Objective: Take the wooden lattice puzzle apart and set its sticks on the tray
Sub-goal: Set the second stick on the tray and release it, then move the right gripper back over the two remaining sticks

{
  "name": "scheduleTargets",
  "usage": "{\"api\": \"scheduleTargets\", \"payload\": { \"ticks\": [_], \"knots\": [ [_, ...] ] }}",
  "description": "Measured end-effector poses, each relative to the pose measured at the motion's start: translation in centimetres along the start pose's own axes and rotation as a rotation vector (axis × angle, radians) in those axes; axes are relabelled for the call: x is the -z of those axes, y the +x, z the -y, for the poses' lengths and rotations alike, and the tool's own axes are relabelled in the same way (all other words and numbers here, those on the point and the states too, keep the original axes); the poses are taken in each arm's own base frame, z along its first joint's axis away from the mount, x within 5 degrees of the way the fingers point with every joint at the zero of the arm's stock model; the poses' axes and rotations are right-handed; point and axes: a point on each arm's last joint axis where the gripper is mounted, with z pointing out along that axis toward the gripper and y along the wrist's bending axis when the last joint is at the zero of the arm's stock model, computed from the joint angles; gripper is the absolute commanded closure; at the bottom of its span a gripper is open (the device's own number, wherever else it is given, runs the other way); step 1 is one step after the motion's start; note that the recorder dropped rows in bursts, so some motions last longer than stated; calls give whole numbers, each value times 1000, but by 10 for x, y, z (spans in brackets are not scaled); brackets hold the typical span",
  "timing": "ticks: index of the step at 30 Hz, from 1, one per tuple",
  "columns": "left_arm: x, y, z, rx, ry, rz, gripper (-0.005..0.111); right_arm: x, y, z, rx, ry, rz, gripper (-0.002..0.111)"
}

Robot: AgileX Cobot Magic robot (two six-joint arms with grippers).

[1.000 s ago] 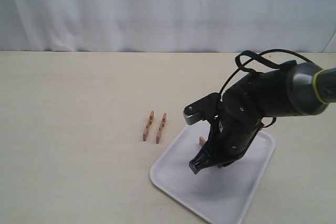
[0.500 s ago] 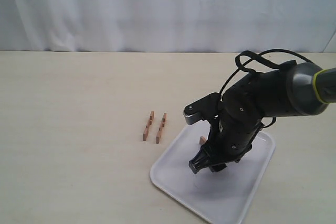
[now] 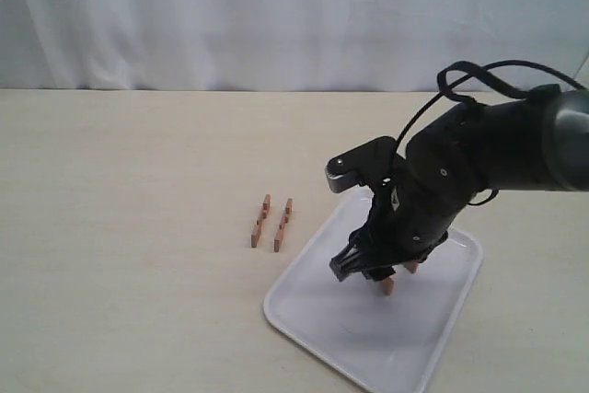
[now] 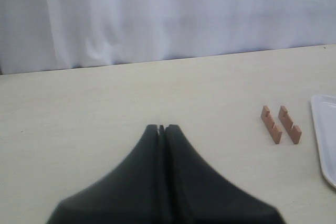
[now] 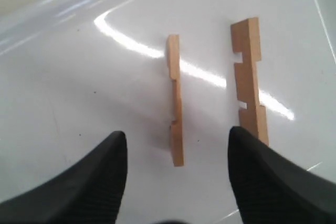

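Note:
The wooden lattice puzzle is apart: no crossed grid shows. Two sticks (image 3: 260,220) (image 3: 282,225) lie side by side on the table, left of the white tray (image 3: 313,310). The left wrist view shows the same pair, one stick (image 4: 271,124) beside the other (image 4: 290,124). Two more sticks (image 5: 175,100) (image 5: 249,77) lie on the tray (image 5: 79,66), partly hidden by the arm in the exterior view. My right gripper (image 5: 177,134) (image 3: 361,271) hovers open just over them, holding nothing. The left gripper (image 4: 161,128) is shut and empty, away from the sticks.
A pale table (image 3: 129,227) carries everything, with a white curtain (image 3: 276,16) behind it. The tray's rim (image 4: 321,129) shows in the left wrist view. A black cable (image 3: 479,75) loops above the right arm.
My right gripper has gone from shut to open and let a stick go onto the tray. The arm has lifted and shifted slightly right. The sticks on the table have not moved.

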Motion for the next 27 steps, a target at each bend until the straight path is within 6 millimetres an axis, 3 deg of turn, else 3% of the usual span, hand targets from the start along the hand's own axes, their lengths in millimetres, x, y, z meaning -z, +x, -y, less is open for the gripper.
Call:
{"api": "scheduleTargets", "payload": {
  "ticks": [4,15,22,27],
  "knots": [
    [0,0,0,0,0,0,107,18,-4,1,-24,-17,74,54],
    [0,0,0,0,0,0,107,23,-23,-8,-187,-145,270,54],
    [0,0,0,0,0,0,107,26,-28,-8,-194,-151,311,54],
    [0,0,0,0,0,0,107,42,-43,-6,-193,-151,304,54]
  ]
}}
